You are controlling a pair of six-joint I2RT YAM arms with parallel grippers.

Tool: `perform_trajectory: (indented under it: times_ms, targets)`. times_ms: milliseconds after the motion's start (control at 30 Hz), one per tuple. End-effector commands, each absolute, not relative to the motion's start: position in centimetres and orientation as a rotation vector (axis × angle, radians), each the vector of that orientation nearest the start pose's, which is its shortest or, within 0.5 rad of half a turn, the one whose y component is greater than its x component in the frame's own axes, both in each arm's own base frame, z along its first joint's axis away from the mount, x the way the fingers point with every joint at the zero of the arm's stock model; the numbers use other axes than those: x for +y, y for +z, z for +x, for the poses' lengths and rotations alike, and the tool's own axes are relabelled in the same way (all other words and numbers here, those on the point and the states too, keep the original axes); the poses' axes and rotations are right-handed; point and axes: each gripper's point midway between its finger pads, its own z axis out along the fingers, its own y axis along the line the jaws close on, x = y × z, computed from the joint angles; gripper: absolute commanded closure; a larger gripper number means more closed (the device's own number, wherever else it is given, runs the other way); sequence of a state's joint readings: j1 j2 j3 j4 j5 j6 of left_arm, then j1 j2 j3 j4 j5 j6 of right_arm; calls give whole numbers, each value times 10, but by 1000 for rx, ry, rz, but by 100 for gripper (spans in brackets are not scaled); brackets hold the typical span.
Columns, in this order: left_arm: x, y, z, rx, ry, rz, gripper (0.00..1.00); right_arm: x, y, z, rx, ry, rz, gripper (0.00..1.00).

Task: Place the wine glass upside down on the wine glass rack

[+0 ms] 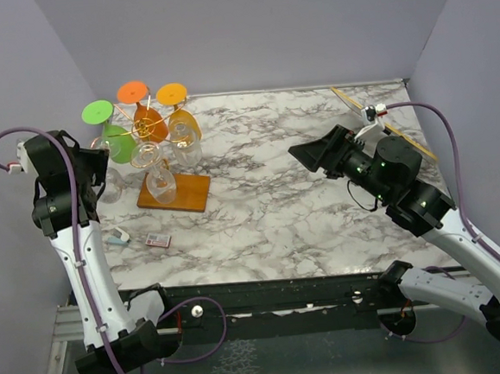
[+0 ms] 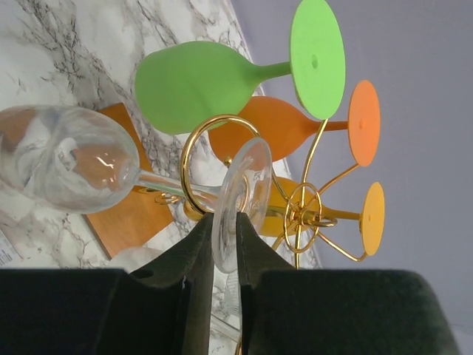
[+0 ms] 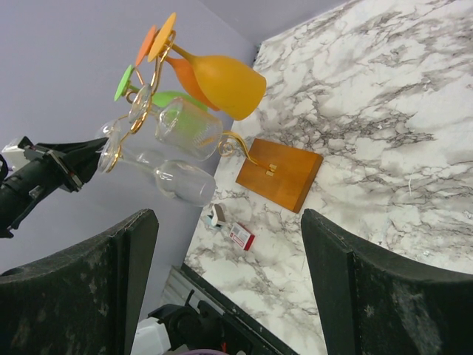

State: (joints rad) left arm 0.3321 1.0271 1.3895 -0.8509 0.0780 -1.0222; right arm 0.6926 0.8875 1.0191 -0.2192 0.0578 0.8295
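Observation:
The wine glass rack (image 1: 178, 192) stands at the back left, with gold wire arms (image 2: 303, 208) over an orange-brown wooden base (image 3: 279, 172). Green (image 2: 194, 85), orange (image 2: 270, 127) and yellow (image 3: 220, 83) glasses hang on it upside down, and two more clear glasses (image 1: 185, 147). My left gripper (image 2: 225, 222) is shut on the foot of a clear wine glass (image 2: 65, 157). Its stem runs through a gold spiral loop and its bowl (image 1: 159, 184) hangs left of the base. My right gripper (image 3: 228, 218) is open and empty, far to the right (image 1: 304, 154).
A small red-and-white box (image 1: 157, 240) and a small blue-and-white object (image 1: 120, 238) lie on the marble table near the left front. A thin wooden stick (image 1: 385, 124) lies at the back right. Purple walls enclose the table's left, back and right.

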Motion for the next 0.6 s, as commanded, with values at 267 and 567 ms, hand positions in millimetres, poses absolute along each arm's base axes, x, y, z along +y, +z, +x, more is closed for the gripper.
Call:
perform_trajectory:
  times_ms: [267, 567]
  targets:
    - [46, 300, 281, 1770, -445, -1330, 44, 234, 368, 243, 1762, 1115, 153, 17]
    - [47, 331, 280, 1781, -376, -1140, 8, 233, 367, 243, 1764, 1101, 145, 17]
